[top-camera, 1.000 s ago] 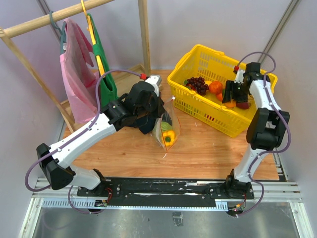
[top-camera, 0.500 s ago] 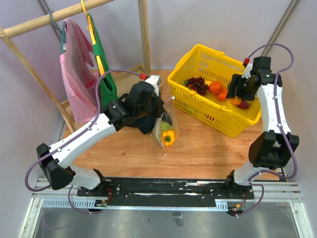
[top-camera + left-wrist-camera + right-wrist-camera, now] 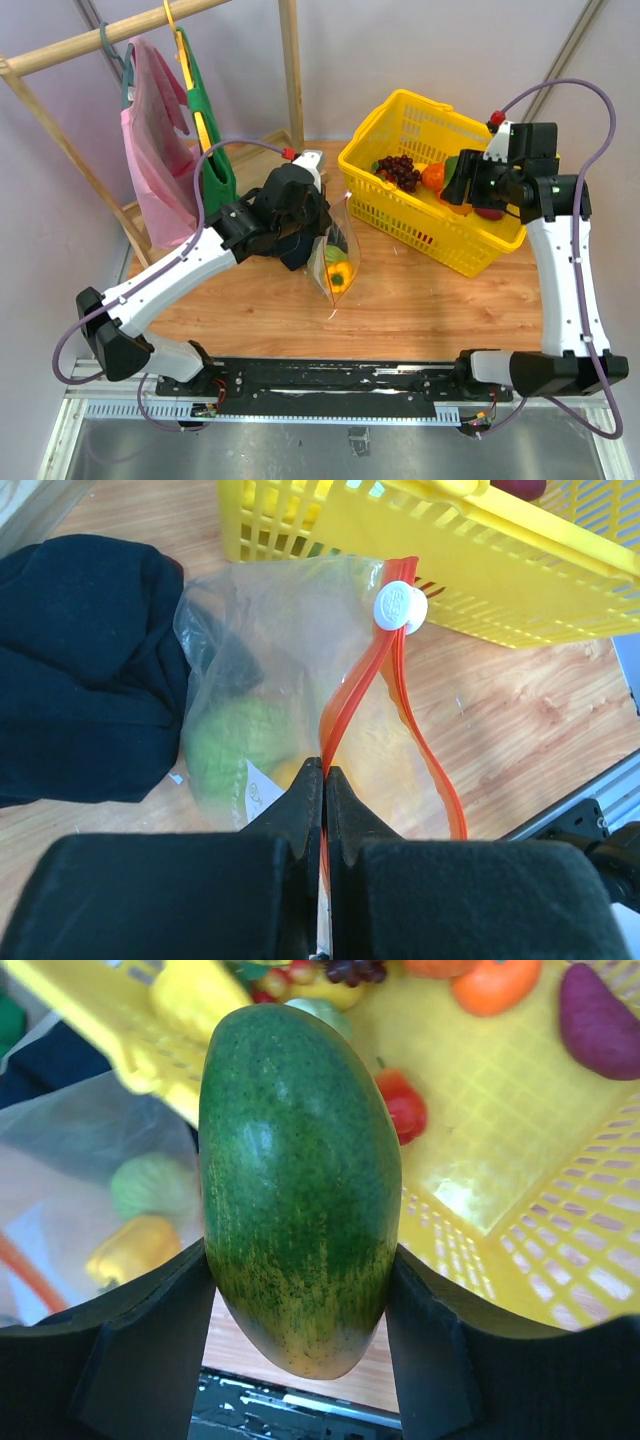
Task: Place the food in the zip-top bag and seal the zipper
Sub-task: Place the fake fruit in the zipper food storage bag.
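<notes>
Right arm [image 3: 565, 270] is swinging up versus a second ago, now standing tall by the yellow basket [image 3: 440, 245]'s right side. Left arm [image 3: 180, 265] is staying put, left of the basket. Zip-top bag [image 3: 280, 610] is sitting just left of the basket, unmoved, holding the pale green fruit [image 3: 235, 745] and yellow pepper [image 3: 341, 278]. Right gripper [image 3: 300, 1300] is clamping a green mango [image 3: 300, 1160], now lifted above the basket floor. Left gripper [image 3: 323, 775] is pinching the zipper [image 3: 342, 695] tight, below the white slider [image 3: 400, 607].
</notes>
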`<control>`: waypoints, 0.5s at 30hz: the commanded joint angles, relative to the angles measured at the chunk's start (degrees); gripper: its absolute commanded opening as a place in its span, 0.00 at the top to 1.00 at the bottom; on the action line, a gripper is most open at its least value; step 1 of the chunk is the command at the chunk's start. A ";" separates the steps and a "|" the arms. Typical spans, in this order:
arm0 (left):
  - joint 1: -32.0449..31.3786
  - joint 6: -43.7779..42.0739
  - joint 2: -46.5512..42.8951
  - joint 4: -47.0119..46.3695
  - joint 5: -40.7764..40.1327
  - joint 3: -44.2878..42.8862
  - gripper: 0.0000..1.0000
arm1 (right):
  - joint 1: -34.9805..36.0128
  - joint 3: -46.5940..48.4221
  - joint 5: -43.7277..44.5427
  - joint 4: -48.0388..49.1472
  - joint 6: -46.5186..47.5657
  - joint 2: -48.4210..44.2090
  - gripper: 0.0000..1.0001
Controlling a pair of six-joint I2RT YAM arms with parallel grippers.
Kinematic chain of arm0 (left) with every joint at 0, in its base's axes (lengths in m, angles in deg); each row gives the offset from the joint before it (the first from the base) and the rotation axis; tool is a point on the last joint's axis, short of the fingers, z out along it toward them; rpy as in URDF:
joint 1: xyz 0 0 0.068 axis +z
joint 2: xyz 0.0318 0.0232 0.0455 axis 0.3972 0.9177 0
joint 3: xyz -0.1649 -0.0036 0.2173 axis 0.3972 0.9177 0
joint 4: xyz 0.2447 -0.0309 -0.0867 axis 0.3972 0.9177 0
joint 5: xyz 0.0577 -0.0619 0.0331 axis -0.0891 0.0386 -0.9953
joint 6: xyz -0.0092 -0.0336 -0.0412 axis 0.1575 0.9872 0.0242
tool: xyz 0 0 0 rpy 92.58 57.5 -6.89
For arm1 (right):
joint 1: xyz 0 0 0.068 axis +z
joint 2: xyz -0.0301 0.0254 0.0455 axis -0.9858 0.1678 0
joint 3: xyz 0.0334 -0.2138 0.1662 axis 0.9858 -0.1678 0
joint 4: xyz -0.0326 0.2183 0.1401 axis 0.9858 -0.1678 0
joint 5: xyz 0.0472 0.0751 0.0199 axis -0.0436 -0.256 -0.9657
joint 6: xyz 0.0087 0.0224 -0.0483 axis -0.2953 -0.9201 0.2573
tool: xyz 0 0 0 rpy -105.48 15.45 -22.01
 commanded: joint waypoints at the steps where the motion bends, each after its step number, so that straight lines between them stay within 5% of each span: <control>1: 0.11 0.87 1.01 -1.30 -1.59 -2.28 1.00 | 5.82 -1.39 -1.27 -2.88 -4.63 -3.39 0.69; 15: 0.11 1.41 2.00 -1.72 -2.93 -3.93 1.00 | 32.69 -1.85 -1.72 -4.23 -17.88 -2.18 0.67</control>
